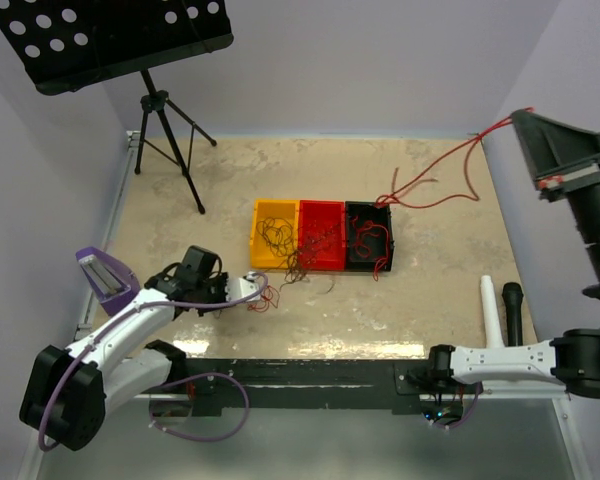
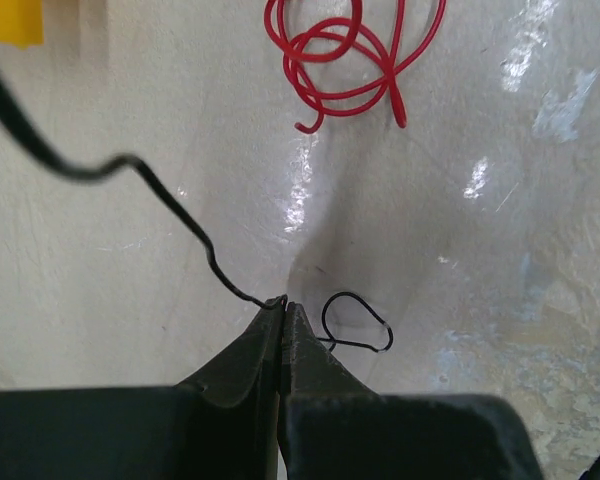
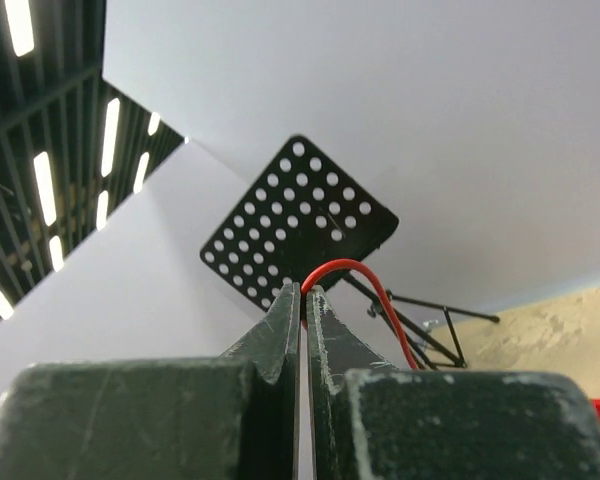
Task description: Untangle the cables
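**Left wrist view.** The left pincer (image 2: 283, 305) is fully closed, its tips nipping a thin black cable (image 2: 170, 195) just above the bench (image 2: 100, 300). The cable wanders off to the upper left. A small black loop (image 2: 356, 322) lies beside the tips, and a red coil (image 2: 345, 55) rests farther out. The overhead view cannot resolve this fine pinch.

**Overhead view.** Three trays stand side by side at mid-bench: the yellow tray (image 1: 261, 215), the red tray (image 1: 325, 208) and the black tray (image 1: 368, 207). Only this view shows them whole. The tangled cables (image 1: 300, 262), thin curly strands both dark and red, fill the trays and spill over their near rims onto the bench.

**Right wrist view.** The right pincer (image 3: 305, 292) is also closed, gripping a long red cable (image 3: 352, 265) that arches out of its tips. This camera looks upward to a perforated music stand (image 3: 300, 220) and the wall. The overhead view alone shows the pincer raised high at the right, the cable slanting down to the bench beside the black tray's far corner.
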Controlling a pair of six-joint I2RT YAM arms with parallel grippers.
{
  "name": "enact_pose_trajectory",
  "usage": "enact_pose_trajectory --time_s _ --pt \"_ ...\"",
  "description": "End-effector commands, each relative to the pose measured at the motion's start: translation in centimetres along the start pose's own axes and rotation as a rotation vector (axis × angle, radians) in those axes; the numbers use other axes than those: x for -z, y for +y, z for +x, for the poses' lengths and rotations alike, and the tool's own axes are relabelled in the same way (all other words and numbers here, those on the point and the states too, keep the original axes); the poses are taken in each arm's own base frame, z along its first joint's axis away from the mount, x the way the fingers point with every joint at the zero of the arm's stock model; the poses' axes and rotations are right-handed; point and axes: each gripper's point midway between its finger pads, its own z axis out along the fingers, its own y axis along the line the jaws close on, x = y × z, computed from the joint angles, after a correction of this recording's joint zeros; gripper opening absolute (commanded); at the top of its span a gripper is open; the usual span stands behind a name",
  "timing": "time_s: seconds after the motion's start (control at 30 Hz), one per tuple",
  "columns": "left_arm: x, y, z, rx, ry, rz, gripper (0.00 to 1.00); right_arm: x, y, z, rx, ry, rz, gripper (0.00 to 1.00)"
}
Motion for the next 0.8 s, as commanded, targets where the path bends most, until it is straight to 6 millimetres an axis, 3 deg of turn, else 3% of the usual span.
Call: enact_pose_trajectory --time_s 0.0,0.13,0.37,0.47,0.6,0.77 --pt "0.4 1.5 1.1 -0.077 0.044 -0.096 0.0 0.8 -0.5 -4.7 -0.013 -0.095 0.012 0.0" --pt "0.2 1.4 1.6 -0.081 0.058 -0.101 0.0 1.2 -1.4 -5.8 -0.017 -0.112 0.037 0.0" --pt "0.6 1.5 0.8 -0.069 0.032 -0.096 0.0 0.9 -2.7 -3.4 0.051 -0.082 0.097 0.0" --pt "1.7 1.9 -1.2 -0.059 -0.038 -0.094 0.0 0.4 -3.9 -0.5 0.117 -0.052 0.15 0.0" --pt "4.3 2.9 -5.2 -0.028 -0.171 -0.083 0.0 -0.1 -6.3 6.1 0.206 0.009 0.211 0.0" --pt "7.3 3.6 -9.2 -0.006 -0.294 -0.046 0.0 -0.5 -9.0 12.4 0.286 0.057 0.265 0.0"
